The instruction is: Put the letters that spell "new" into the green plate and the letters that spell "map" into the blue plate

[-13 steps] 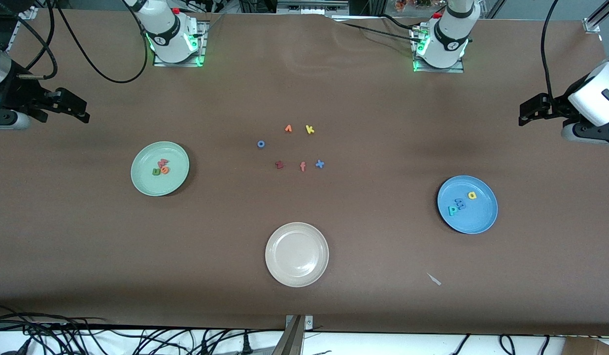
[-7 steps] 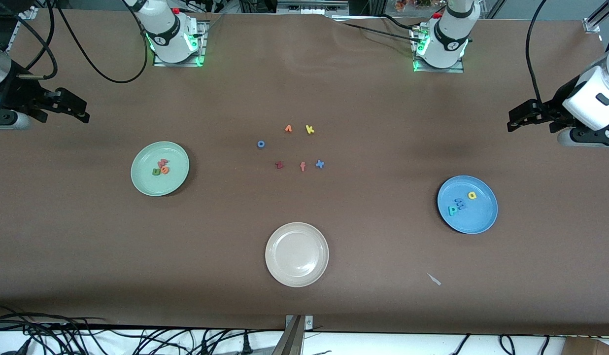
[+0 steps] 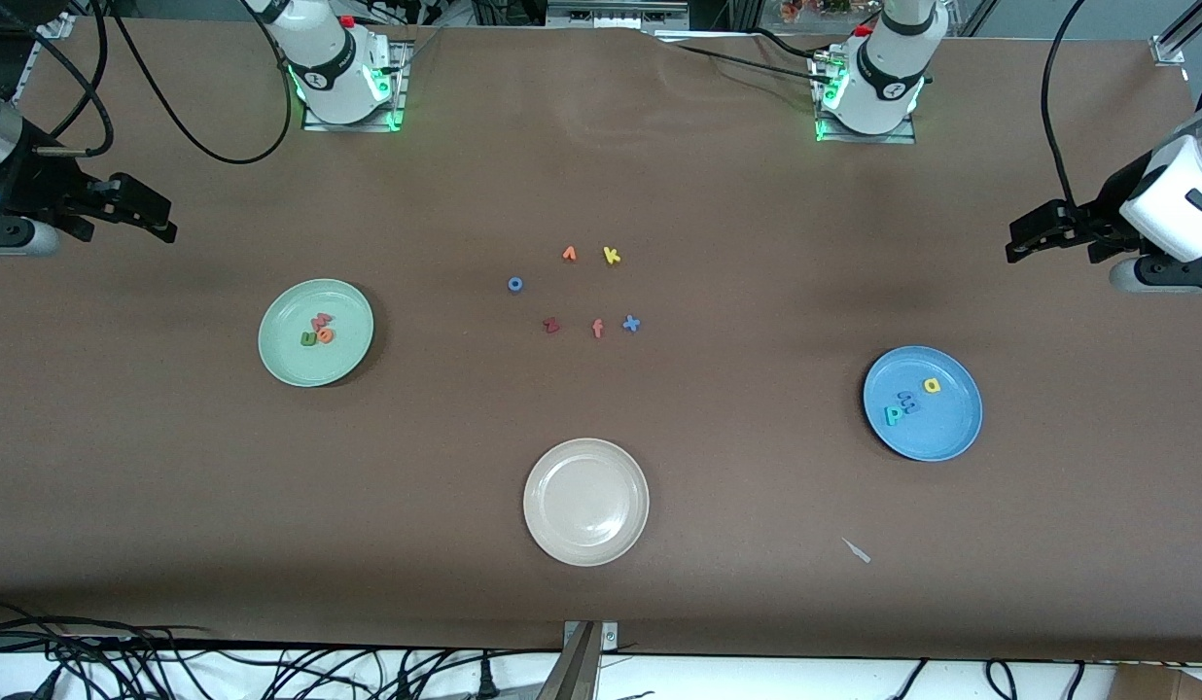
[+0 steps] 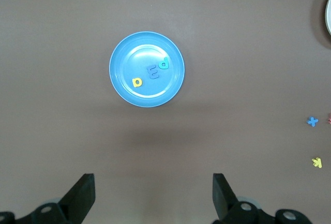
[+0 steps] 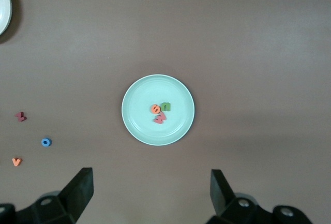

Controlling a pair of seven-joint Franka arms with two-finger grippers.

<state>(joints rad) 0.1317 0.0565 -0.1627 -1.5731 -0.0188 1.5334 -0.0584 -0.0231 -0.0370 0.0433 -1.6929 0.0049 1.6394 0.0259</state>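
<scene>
Front view shows me both words already sorted: the green plate point(image 3: 315, 332) toward the right arm's end of the desk point(image 3: 601, 583) holds the letters that spell "new" point(image 3: 318, 331), bunched together and touching near its middle, and the blue plate point(image 3: 922, 402) toward the left arm's end holds the letters that spell "map" point(image 3: 907, 400), the teal p and blue m side by side, the yellow a a little apart. My left claw point(image 3: 1034, 233) hangs over bare desk at its own end, above and away from the blue plate, fingers spread wide with nothing between them; the left wrist view confirms the gap is clear. My right claw point(image 3: 144, 209) waits the same way over bare desk near the green plate, spread and carrying nothing.

I judge the sorting done, so the step in hand is simply parking the arms. To do it well I would keep both claws high, steer clear of the plates so no rim gets nudged, and leave the spare letters alone in the middle: the yellow k point(image 3: 612, 256), the blue x point(image 3: 631, 324), the coral f point(image 3: 597, 329), the blue o point(image 3: 514, 284). The beige-white plate point(image 3: 585, 502) stays bare.

As for writing, the only readable marks are the foam letters themselves; I see no brand or label
</scene>
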